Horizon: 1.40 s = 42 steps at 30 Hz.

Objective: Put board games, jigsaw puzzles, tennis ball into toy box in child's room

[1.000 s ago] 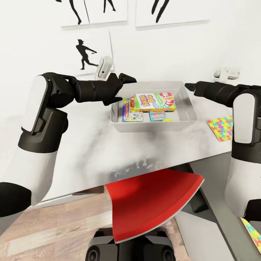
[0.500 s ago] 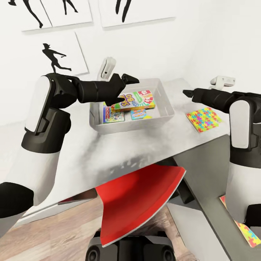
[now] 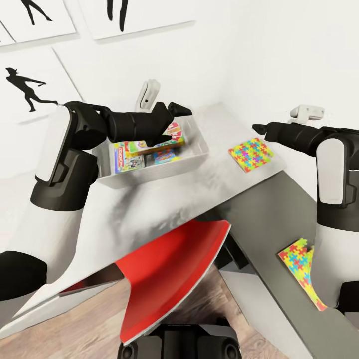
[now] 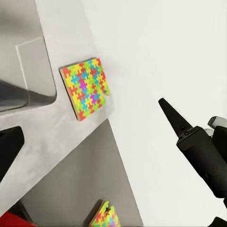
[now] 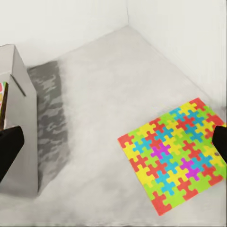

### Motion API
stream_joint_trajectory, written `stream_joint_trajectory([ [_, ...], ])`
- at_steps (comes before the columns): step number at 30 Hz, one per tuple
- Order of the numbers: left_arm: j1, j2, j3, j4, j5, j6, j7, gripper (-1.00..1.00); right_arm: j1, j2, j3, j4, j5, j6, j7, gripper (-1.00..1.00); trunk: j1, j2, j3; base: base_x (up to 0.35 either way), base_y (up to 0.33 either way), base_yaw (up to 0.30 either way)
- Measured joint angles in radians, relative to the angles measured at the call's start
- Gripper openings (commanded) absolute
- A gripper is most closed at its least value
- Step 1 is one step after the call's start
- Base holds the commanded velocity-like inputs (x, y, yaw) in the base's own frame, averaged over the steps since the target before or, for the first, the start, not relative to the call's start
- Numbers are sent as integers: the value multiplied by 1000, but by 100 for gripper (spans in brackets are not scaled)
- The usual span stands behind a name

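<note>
The toy box point(image 3: 197, 152) sits on the light part of the bench point(image 3: 164, 199) and holds the board games point(image 3: 128, 156), stacked flat; the arm covers much of them. One jigsaw puzzle point(image 3: 251, 153) lies on the bench just beside the box, apart from it. A second puzzle point(image 3: 303, 269) lies on the dark wing, partly behind the right arm. The left hand point(image 3: 172, 122) hovers over the box, fingers spread, holding nothing. The right hand point(image 3: 259, 129) hangs above the first puzzle; its wrist view shows fingertips wide apart, empty. A red chair point(image 3: 172, 279) juts beneath the bench.
</note>
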Motion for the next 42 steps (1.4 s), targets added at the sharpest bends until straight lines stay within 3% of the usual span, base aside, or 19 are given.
stream_joint_trajectory([
  [25, 4, -3, -1, 1, -16, -3, 0, 100, 16, 2, 1, 0, -5, 0, 0, 100, 0, 0, 0, -83, 44, -282],
  [36, 10, -3, -2, 2, -33, -3, 0, 100, 83, 7, 1, 0, -63, 0, 0, 100, 0, 0, 0, -3, 2, -170],
  [40, 12, -3, -2, 2, -34, -3, 0, 100, 130, 1, -5, 0, -83, 0, 0, 100, 0, 0, 0, -1, 1, -127],
  [42, 14, -4, -5, 2, -35, -4, 1, 100, 177, -3, -26, 0, -91, 0, 1, 100, 0, 0, 0, -1, 0, -193],
])
